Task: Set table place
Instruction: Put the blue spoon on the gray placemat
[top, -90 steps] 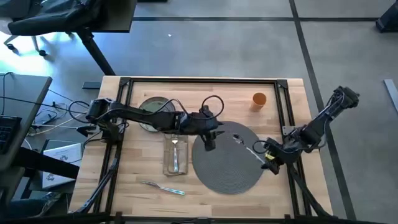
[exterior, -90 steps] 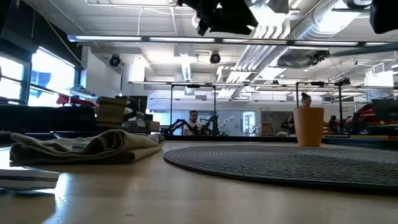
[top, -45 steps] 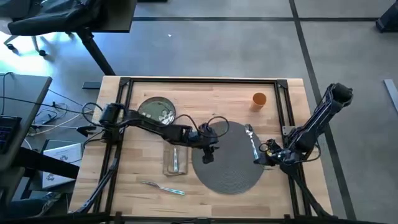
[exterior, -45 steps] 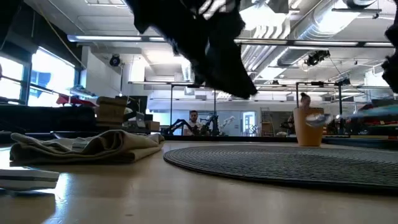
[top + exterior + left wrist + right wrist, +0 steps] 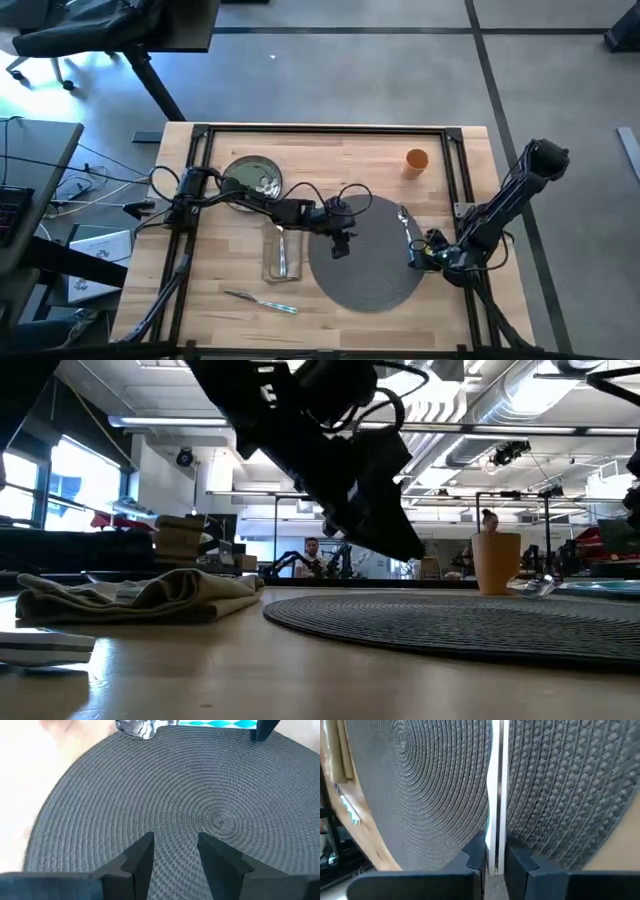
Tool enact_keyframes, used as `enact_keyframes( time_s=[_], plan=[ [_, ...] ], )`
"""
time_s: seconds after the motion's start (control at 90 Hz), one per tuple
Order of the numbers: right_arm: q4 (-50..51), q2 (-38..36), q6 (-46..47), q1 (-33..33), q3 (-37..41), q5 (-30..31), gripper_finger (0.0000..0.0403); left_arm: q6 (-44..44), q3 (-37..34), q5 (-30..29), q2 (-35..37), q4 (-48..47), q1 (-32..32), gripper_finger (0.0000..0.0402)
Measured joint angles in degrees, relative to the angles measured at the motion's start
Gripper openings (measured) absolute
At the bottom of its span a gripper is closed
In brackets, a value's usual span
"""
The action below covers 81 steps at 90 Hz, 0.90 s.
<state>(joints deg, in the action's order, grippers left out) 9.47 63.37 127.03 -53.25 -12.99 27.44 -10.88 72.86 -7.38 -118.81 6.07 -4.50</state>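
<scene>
Spoon (image 5: 404,226) is clamped by its pale handle between the closed fingers of the right gripper (image 5: 424,252), the bowl reaching ahead of the fingertips over the right side of the grey woven mat (image 5: 365,285). Judgement: the step in hand is laying this cutlery beside the mat; the gripper should carry it clear of the weave, lower it flat to the table (image 5: 330,160), then release. The left gripper (image 5: 340,246) hovers over the mat's left part, fingers parted and empty. Napkin (image 5: 281,250) lies just left of the mat.
</scene>
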Motion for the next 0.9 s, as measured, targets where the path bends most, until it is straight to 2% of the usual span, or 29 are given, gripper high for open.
enact_keyframes(
  time_s=[0.133,0.367,0.522,0.9],
  plan=[
    [-2.3,2.2,-1.4,0.0,0.0,-0.7,0.0042,-1.1,-0.1,3.1,-0.7,-0.1,0.9,0.0135],
    [-2.5,3.0,-2.0,0.0,-0.2,-1.4,0.0078,-1.0,0.0,3.4,-0.7,0.1,1.3,0.0135],
    [-2.9,1.6,-2.6,0.0,-0.2,-6.9,0.0101,-1.0,0.0,3.5,-0.7,-0.1,1.3,0.0135],
    [-1.7,-2.7,-6.3,0.1,0.0,-12.0,0.0106,-1.0,0.0,6.0,-0.7,1.1,1.5,0.0135]
  ],
)
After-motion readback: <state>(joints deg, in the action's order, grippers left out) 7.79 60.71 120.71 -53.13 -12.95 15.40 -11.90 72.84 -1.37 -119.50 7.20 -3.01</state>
